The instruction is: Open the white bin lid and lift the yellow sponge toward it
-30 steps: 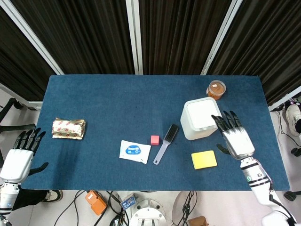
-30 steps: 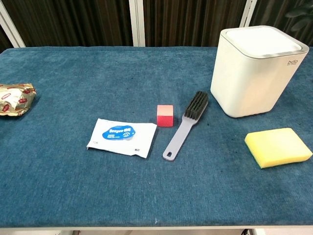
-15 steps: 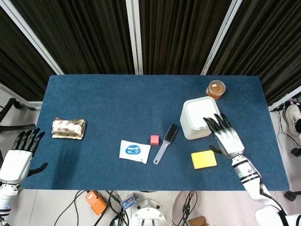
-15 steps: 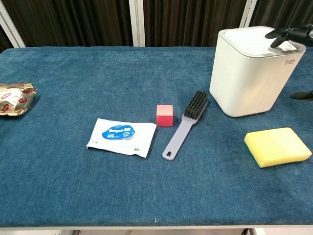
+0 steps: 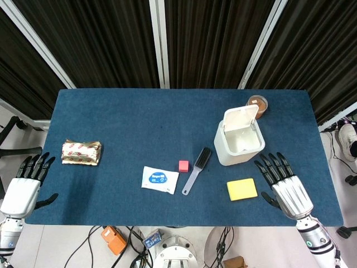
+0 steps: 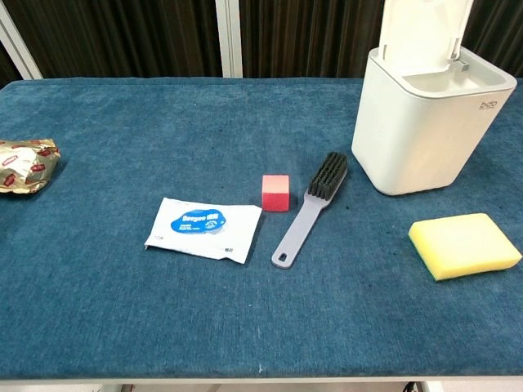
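Lab — black curtains (image 5: 217, 39), floor cables (image 5: 111, 240)

Head view looks straight down; chest view—low, close (front edge)—shares the table (image 5: 139, 123).

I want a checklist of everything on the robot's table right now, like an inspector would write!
Surface: blue table, covered in blue cloth.
Job's things: white bin with its lid standing open; yellow sponge lying flat in front of the bin, untouched.
Clutter: grey brush, pink cube, blue-and-white packet, gold wrapped pack, brown-topped jar behind the bin.
Hands: right hand open, fingers spread, beside the sponge, not touching it; left hand open, off the table's left edge.
Cables: loose wires on the floor under the table's near edge.
Surroundings: dark curtains behind the table.
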Available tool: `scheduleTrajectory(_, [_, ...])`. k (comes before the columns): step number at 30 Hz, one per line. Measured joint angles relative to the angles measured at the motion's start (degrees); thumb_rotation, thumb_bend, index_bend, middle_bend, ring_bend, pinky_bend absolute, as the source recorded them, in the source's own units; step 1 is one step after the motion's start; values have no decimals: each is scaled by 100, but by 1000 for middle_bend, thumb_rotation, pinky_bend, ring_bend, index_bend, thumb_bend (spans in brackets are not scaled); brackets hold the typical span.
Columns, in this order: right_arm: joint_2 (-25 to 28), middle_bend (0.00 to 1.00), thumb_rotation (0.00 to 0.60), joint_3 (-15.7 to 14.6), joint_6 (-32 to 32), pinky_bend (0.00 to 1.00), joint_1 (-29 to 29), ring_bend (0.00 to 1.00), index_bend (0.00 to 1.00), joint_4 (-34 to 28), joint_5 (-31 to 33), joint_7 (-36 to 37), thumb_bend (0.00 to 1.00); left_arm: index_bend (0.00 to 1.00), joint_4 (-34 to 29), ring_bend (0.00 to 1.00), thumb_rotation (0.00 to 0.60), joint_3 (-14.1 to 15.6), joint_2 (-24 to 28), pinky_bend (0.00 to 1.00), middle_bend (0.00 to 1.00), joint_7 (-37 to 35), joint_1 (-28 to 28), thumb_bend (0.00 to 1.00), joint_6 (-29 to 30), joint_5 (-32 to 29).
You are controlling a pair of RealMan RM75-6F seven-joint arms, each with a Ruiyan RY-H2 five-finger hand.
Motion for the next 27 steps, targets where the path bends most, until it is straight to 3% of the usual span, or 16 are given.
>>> scheduleTrajectory(4, [22,69,600,-188,-466,0,-19,0,0,139,54,20,345,0,-11,0,600,-2,-21,3,0,56,-13,96,-37,-14])
scheduleTrajectory(11, [-212,69,600,-236,-1759,0,250,0,0,290,553,-178,347,0,-19,0,600,-6,-17,3,0,54,-12,96,-40,-37])
scheduleTrajectory(18, [-659,91,600,-54,-2735,5,661,0,24,473,1332,-417,414,0,10,0,600,1,25,3,0,-76,-2,96,6,2])
scheduleTrajectory(24, [-901,105,600,152,-3066,39,909,0,47,608,1774,-507,432,0,31,0,600,8,47,3,0,-162,24,96,82,42])
scheduleTrajectory(27, [-957,152,600,204,-3112,79,971,23,120,674,1886,-470,451,0,40,0,600,11,50,3,0,-174,25,96,85,52])
